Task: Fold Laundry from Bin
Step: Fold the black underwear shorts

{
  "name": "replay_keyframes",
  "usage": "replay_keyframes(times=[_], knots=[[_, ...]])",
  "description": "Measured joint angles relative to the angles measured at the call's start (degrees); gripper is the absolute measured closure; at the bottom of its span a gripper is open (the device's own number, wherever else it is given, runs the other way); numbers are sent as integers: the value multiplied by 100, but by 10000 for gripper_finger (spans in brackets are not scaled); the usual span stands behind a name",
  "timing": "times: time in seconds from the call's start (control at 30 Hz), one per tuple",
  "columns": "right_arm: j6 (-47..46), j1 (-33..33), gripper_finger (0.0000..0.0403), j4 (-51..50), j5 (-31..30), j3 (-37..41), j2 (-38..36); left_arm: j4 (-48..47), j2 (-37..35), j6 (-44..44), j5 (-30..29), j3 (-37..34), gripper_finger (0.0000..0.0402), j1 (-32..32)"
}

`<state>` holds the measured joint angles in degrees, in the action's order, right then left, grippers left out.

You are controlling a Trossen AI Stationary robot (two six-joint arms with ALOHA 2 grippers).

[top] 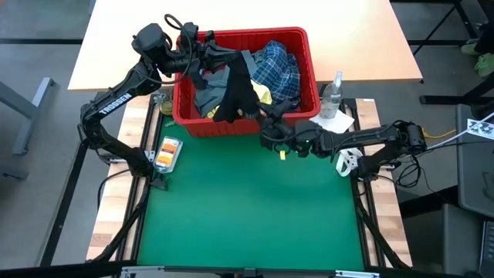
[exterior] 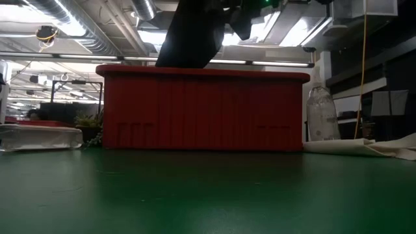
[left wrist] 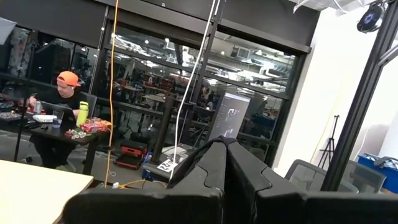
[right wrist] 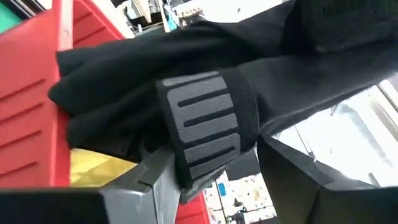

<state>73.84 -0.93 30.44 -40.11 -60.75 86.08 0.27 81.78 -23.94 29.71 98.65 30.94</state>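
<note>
**Dark navy garment lifted out of the bin**

Above the red bin (top: 255,34), at the far end of the green mat (top: 247,208): left gripper (top: 235,60), clenched tight on the top of the dark navy garment (top: 235,96). Hangs from there in a long dark strip, down across the pile and over the bin's near rim. Seen from table height as a dark shape dropping in from above the bin's near wall.

Just outside that near rim: right gripper (top: 268,127), fingers spread wide on either side of the garment's ribbed cuff (right wrist: 205,124), not pinching it.

Inside the bin: blue-white plaid shirt (top: 279,68) toward the right side, grey-blue garment (top: 212,91) toward the left, a bit of the yellow one (top: 264,96) peeking out beside the hanging strip.

Right of the bin: a clear spray bottle (top: 333,93), upright, and a white paper towel (top: 333,122) just beside it. Left of the bin, on the mat's edge: a flat wrapped packet (top: 167,152).

In the room beyond, a person (left wrist: 62,99) seated at a desk.
</note>
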Motion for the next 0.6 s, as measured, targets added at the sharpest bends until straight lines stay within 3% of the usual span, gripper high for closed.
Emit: replay_keyframes(times=[0.2, 0.43, 0.6], knots=[[-2, -15, 235, 37, 1, 0, 0, -4, 0, -11, 36, 0, 402, 0], [19, -17, 381, 78, 79, 2, -101, -14, 0, -336, 711, 0, 402, 0], [123, -24, 378, 39, 109, 2, -474, -29, -13, -601, 1429, 0, 402, 0]])
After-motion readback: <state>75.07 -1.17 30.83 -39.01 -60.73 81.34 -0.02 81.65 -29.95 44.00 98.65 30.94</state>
